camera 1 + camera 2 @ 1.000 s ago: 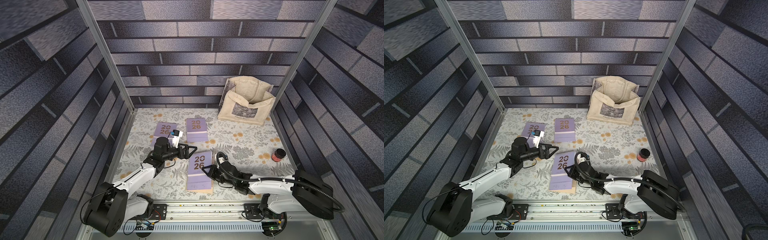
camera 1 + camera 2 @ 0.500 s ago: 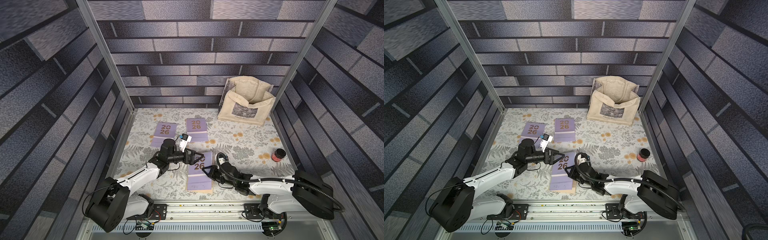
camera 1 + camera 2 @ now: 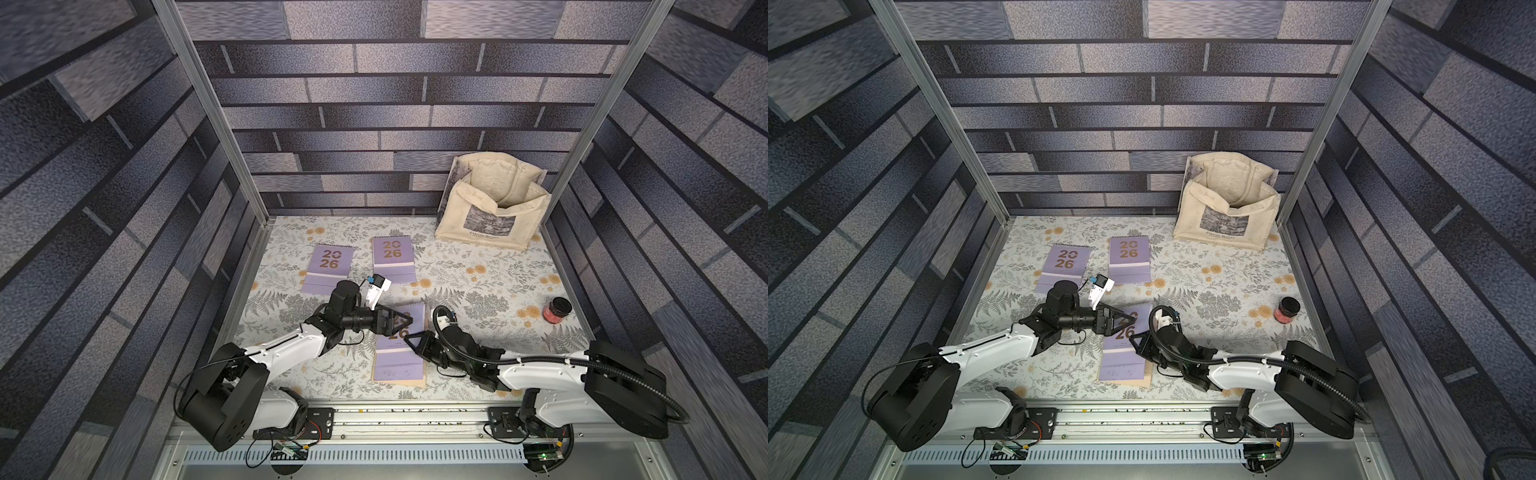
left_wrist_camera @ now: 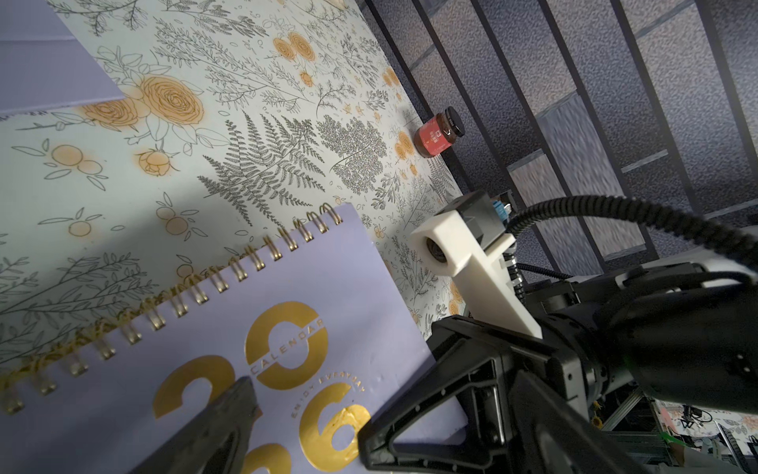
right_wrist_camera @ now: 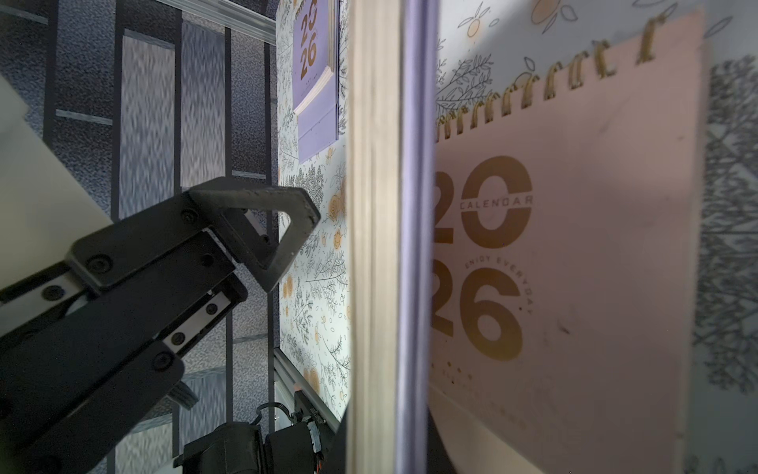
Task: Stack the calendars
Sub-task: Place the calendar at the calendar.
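The right gripper (image 3: 410, 341) had its fingers clamped on the lavender calendar (image 3: 398, 362), stacking it over the peach calendar (image 5: 574, 287). The left gripper (image 3: 397, 323) had its fingers apart above. The next move probably called for lowering it squarely.

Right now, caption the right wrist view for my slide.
Edge-on lavender calendar raised above the peach calendar on the floral tabletop.

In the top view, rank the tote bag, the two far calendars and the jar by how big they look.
1. tote bag
2. left calendar and right calendar: they look alike, so I won't rank one over the other
3. jar
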Tool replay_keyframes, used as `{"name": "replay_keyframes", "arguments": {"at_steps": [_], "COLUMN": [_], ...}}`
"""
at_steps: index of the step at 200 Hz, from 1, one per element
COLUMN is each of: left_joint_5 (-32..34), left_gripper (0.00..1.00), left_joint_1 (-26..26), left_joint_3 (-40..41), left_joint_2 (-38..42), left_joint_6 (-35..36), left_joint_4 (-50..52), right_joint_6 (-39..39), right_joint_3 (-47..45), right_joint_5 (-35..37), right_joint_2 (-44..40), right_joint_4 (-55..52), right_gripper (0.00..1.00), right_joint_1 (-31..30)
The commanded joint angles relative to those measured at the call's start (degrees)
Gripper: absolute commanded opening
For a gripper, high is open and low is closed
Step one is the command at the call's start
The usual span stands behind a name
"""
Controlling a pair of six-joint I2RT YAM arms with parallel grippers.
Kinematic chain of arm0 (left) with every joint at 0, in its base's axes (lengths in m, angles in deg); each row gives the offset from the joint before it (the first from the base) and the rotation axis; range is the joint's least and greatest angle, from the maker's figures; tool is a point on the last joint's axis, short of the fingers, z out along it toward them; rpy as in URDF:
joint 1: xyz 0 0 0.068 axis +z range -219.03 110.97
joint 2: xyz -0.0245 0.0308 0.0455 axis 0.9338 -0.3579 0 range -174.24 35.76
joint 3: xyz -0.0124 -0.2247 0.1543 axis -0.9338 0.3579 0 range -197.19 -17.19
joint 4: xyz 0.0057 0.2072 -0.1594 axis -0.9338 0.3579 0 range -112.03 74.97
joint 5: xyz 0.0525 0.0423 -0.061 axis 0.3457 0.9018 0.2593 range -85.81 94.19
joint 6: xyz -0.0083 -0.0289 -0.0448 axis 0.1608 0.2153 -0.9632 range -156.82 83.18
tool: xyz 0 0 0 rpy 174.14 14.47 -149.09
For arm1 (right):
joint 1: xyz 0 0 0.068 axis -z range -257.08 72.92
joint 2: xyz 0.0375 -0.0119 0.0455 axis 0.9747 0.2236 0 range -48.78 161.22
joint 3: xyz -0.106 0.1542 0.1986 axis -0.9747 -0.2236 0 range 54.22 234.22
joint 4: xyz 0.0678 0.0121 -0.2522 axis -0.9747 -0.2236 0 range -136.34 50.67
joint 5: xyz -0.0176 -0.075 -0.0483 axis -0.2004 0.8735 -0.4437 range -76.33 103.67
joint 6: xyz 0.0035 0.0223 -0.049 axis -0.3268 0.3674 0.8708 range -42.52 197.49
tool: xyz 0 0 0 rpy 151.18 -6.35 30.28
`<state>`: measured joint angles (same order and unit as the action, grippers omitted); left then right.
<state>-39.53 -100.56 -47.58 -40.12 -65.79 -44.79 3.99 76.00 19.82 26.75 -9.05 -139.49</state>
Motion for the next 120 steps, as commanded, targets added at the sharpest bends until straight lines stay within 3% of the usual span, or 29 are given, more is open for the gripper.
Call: {"name": "replay_keyframes", "arguments": {"at_steps": [1,61,105,120], "left_joint_5": [-0.26,0.86,1.38,1.39], "left_gripper": [1.00,1.00,1.00,1.00], "left_joint_1": [-0.37,-0.64,-0.64,-0.64], "left_joint_3": [-0.98,-1.20,-1.34,-1.33], "left_joint_2": [-1.32,-3.29,-3.38,-3.49], "left_joint_6": [0.98,0.96,1.20,1.20], "left_joint_4": [0.33,0.66,1.32,1.45], "right_joint_6": [-0.54,-0.51,-0.85,-0.77], "right_joint_3": [-0.82,0.26,0.46,0.71], "right_joint_5": [1.15,0.94,1.22,1.12], "right_joint_2": [0.14,0.76,0.33,0.24], "right_joint_4": [-3.42,-5.92,-8.29,-9.24], "right_gripper": [0.00,0.04,0.17,0.30], "right_joint_1": [-0.65,-0.78,-0.84,-0.86]}}
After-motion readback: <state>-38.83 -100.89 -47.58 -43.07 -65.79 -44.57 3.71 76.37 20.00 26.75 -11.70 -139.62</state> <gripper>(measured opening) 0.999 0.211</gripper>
